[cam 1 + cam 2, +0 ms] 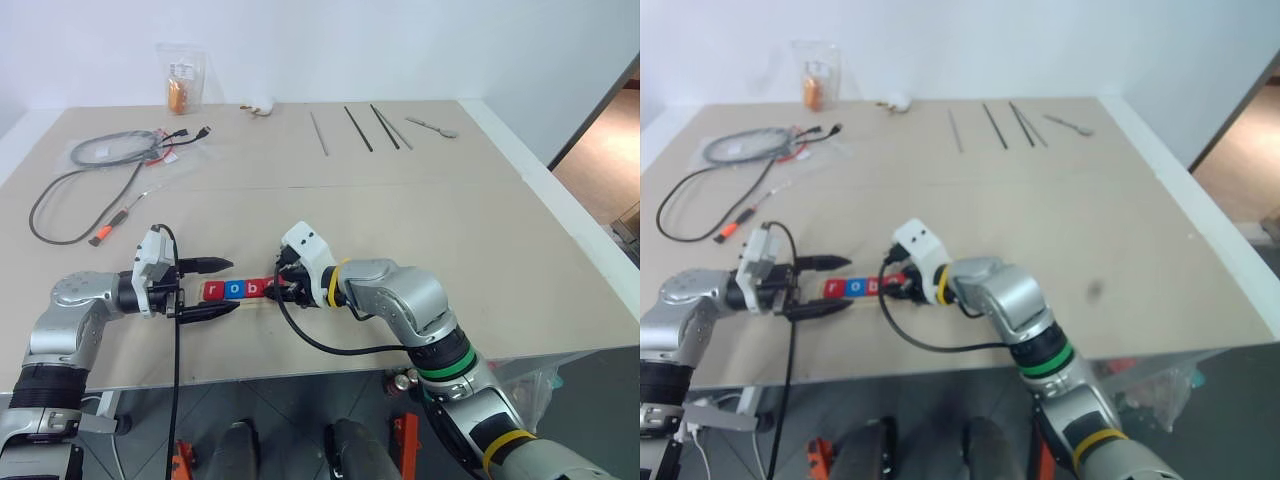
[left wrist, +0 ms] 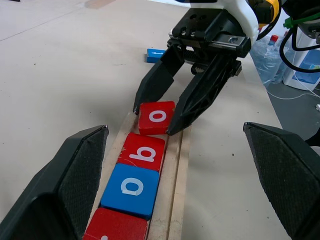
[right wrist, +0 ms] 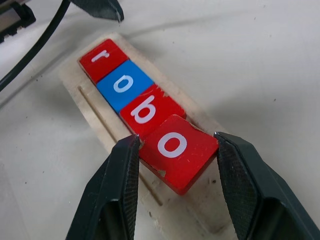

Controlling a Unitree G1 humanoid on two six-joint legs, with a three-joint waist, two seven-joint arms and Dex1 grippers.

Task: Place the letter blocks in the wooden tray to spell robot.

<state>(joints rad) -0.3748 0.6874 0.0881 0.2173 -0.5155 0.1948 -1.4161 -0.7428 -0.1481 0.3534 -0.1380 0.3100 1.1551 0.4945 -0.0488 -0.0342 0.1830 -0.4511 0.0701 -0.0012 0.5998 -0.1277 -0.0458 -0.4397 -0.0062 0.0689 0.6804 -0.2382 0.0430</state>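
Pale wood forms the wooden tray (image 3: 90, 107), a long narrow holder lying on the beige table (image 1: 420, 230) near its front edge, and everything here is placed from it. In its channel sit three letter blocks in a row: a red r block (image 3: 103, 59) at the tray's left end, a blue o block (image 3: 123, 85) touching it, and a red b block (image 3: 148, 110) next along. A second red o block (image 3: 176, 150) comes right after the b, slightly askew and tilted, not flat in the channel. The right gripper (image 3: 174, 170) is clamped on this o block, one black finger against each side edge. Beyond the tray's right end, a blue block (image 2: 155, 54) lies flat on the table; its letter cannot be read. The left gripper (image 1: 212, 288) hangs level at the tray's left end, its fingers spread apart on either side of the tray and grasping nothing. Well behind the tray, toward the far side of the table, lie a coiled grey cable (image 1: 110, 150), a small bag (image 1: 183, 80) and several thin rods (image 1: 355, 128).
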